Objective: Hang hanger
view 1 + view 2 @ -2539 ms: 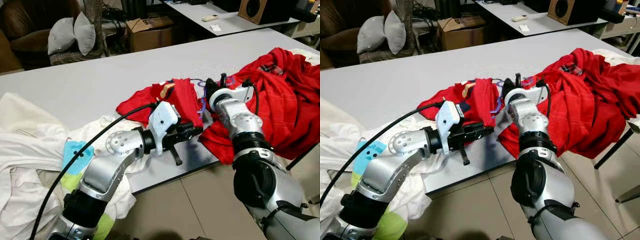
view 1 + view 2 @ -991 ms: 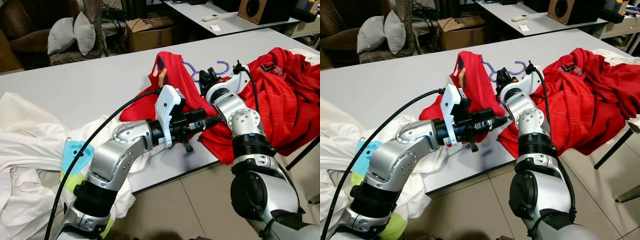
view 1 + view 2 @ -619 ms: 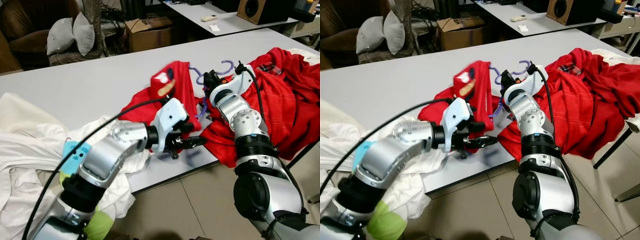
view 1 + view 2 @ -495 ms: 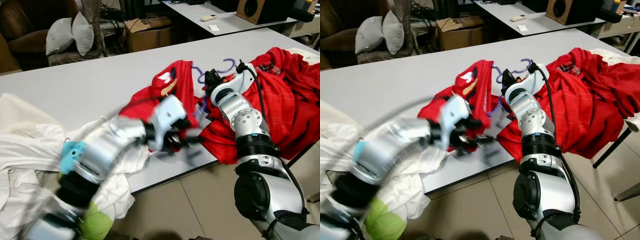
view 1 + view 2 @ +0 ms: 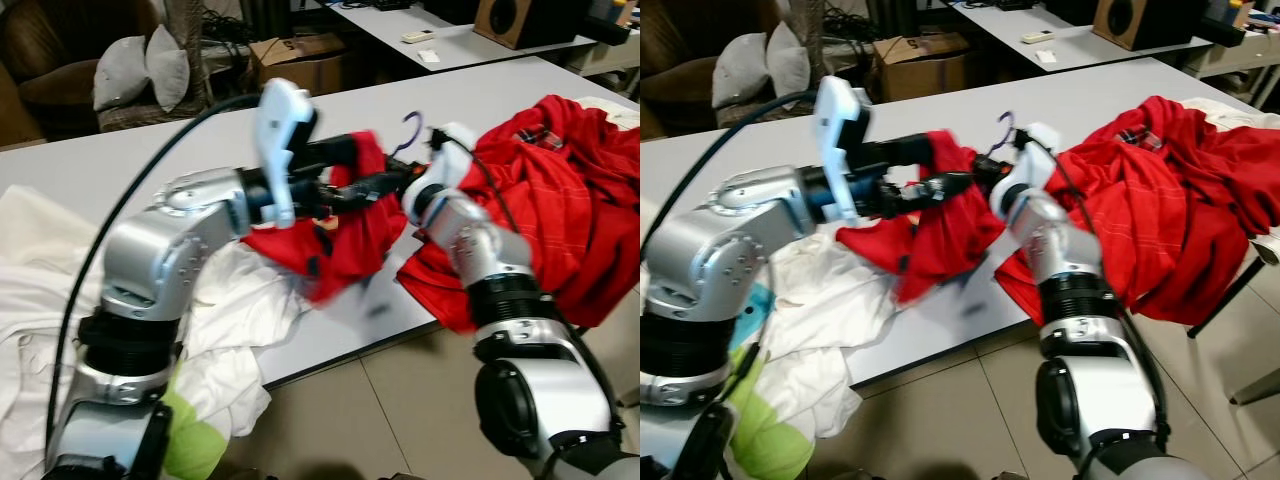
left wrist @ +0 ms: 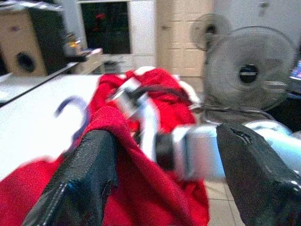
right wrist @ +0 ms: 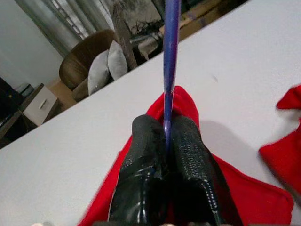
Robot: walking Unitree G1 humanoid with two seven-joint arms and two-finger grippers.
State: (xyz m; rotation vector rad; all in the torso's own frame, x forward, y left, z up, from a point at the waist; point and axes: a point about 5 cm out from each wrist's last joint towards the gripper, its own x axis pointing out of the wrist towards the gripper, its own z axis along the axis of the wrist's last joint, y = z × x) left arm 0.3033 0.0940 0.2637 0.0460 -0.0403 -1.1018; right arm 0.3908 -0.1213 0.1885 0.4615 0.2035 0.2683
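Task status: early to midway, by my judgement. Right gripper has its fingers pressed together on the thin purple hanger, whose hook stands up above the bench between the two arms. Left gripper is raised off the bench with the small red garment draped around it; the left wrist view shows its fingers spread wide, cloth lying against one of them, nothing pinched that I can see. The head views are motion-blurred here, so whether the hanger's arms sit inside the garment's neck cannot be told. Large red cloth heap and white laundry lie untouched. Remaining: seat garment on hanger, then find a rail; none visible.
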